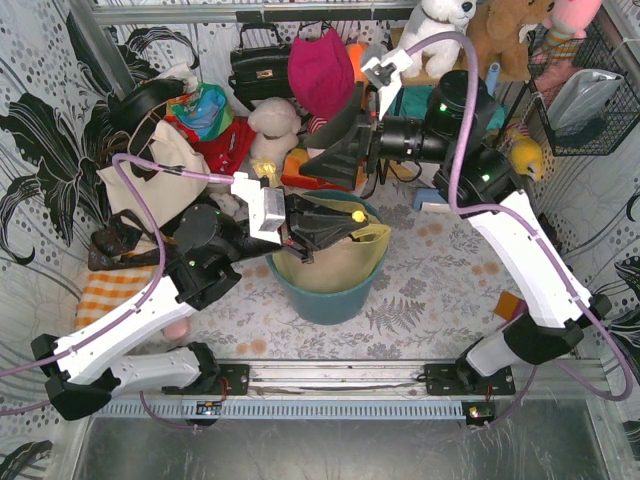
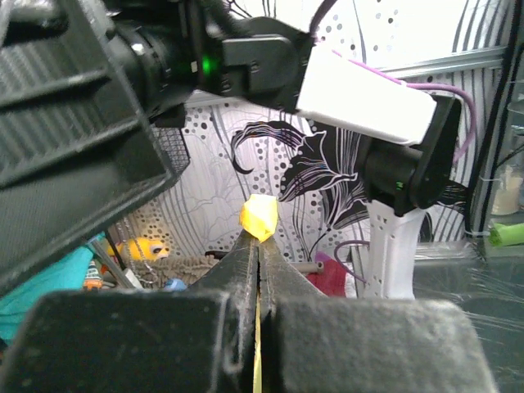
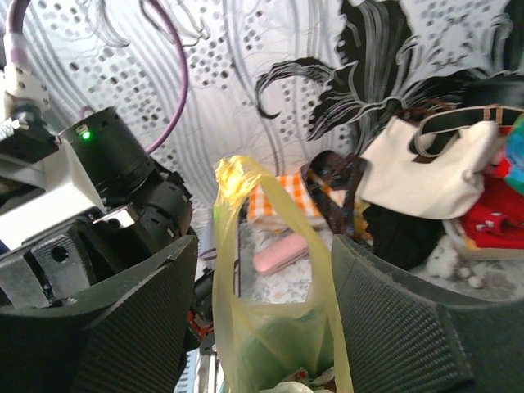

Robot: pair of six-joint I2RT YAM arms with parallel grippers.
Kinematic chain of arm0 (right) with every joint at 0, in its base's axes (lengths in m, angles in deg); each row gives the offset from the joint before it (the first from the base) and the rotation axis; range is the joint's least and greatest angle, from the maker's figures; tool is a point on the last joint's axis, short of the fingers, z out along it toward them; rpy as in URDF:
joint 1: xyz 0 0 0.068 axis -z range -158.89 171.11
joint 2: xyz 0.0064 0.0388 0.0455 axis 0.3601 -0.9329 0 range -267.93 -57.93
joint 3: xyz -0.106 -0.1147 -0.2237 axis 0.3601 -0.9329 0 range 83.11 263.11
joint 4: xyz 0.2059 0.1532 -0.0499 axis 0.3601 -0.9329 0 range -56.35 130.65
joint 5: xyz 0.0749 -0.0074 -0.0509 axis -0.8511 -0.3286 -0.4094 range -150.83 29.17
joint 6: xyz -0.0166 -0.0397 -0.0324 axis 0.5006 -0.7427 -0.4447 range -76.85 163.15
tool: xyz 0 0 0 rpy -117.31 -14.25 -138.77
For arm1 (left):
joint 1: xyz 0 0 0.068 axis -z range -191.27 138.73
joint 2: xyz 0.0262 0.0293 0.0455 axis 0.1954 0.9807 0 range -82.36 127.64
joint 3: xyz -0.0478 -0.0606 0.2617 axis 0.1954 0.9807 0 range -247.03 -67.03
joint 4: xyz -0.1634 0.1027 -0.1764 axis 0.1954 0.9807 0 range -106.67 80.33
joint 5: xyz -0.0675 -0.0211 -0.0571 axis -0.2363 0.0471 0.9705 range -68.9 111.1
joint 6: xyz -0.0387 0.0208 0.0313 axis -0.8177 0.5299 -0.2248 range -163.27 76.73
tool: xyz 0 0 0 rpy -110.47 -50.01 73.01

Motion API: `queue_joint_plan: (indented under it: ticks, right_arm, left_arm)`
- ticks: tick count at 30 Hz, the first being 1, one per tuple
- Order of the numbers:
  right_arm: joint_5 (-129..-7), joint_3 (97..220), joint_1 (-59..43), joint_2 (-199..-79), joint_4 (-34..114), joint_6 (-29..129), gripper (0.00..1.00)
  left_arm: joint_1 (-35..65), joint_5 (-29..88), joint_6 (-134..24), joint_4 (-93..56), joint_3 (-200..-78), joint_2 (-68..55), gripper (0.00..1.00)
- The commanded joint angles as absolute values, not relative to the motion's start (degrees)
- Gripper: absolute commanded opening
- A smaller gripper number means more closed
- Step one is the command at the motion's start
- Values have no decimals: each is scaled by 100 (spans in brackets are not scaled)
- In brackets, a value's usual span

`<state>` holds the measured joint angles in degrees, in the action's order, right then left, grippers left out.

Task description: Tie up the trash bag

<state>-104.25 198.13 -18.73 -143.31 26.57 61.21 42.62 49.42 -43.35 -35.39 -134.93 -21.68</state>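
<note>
The trash bag (image 1: 335, 262) is a yellow-green liner sitting in a round teal bin (image 1: 330, 298); white and red paper shows at its bottom in the right wrist view. My left gripper (image 1: 348, 220) reaches over the bin from the left and is shut on one twisted end of the trash bag (image 2: 259, 217), which pokes out past the fingertips (image 2: 246, 254). My right gripper (image 1: 325, 160) hangs behind and above the bin, open. A raised loop of the trash bag (image 3: 233, 178) stands just beyond its fingertips.
Clutter lines the back: a black handbag (image 1: 260, 65), a magenta cap (image 1: 322, 70), plush toys (image 1: 440, 25) and a white tote (image 1: 150, 170). An orange checked cloth (image 1: 110, 285) lies at the left. A pink case (image 3: 280, 252) lies on the floral tablecloth. A wire basket (image 1: 590, 100) hangs at the right.
</note>
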Motion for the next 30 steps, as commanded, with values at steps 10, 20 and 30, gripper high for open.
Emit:
queue_joint_plan:
  ticks: [10,20,30]
  right_arm:
    - [-11967,20190,-1917,-14994,3810,6161,74]
    - [-12028,21071,-2204,-15838,3797,6397,67]
    - [-11946,21239,-2349,-16055,3689,6383,34]
  left_arm:
    - [4244,5395,-4782,-4057,-13457,-2250,0]
    - [4244,5320,-4776,-3981,-13469,-2255,0]
    - [4246,5331,-4714,-3881,-13571,-2174,0]
